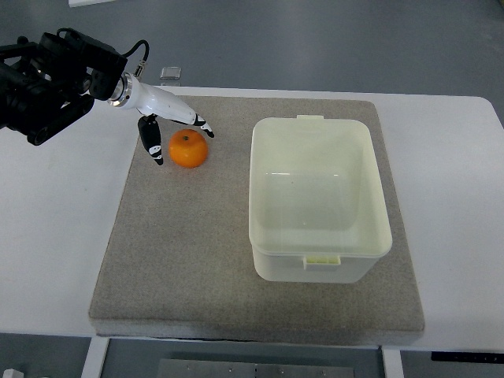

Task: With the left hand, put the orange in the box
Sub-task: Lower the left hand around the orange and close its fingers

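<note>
A round orange fruit (189,150) is sitting on the far left part of a grey felt mat (197,260) covering a white table (55,236), with a pale yellow, empty plastic box (319,201) lying well apart to its right and nothing standing between them. The left hand (169,122) is reaching in from the upper left, its white, black-tipped fingers (152,142) spreading around the orange, one just beside its left side and another over its top, not yet closing on it.

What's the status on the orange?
Left hand open, fingers straddling orange, no grip yet. Orange on mat, left of empty box. Path clear.
</note>
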